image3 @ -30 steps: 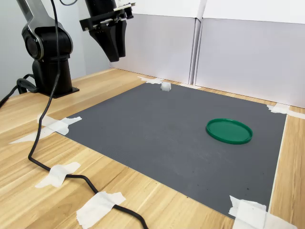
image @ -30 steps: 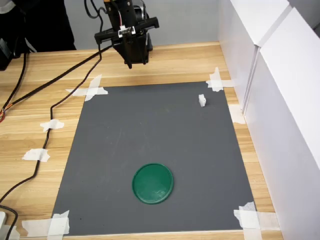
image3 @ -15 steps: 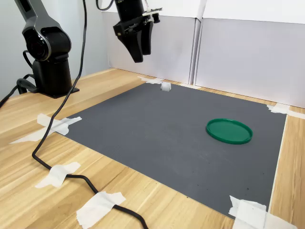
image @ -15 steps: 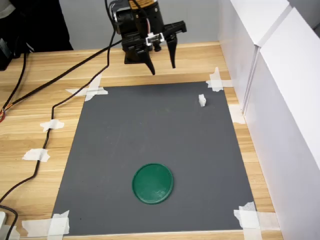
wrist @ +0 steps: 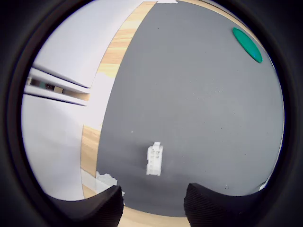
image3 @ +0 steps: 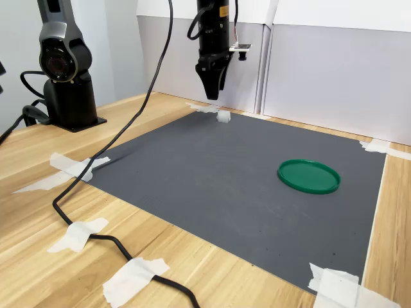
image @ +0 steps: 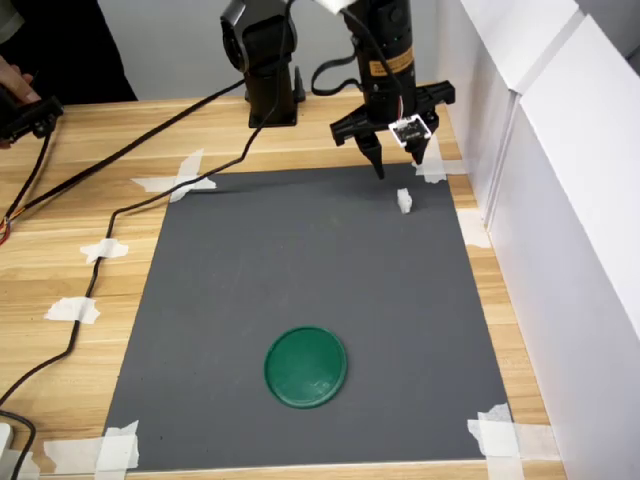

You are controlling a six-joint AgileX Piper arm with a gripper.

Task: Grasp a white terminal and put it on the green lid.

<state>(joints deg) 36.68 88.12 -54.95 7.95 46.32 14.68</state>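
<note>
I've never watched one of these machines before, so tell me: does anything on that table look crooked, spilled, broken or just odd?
Nothing stands out. The white terminal lies on the grey mat, apart from the open end effector above it. The green lid lies flat and whole. The tape pieces at the mat's corners look rough but nothing more.

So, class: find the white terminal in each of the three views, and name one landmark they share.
First exterior view: the terminal lies near the mat's far right corner, just below the gripper.
Wrist view: the terminal is on the mat, just beyond the fingertips.
Second exterior view: the terminal sits at the mat's far edge, under the gripper.
Shared landmark: the green lid.
</note>
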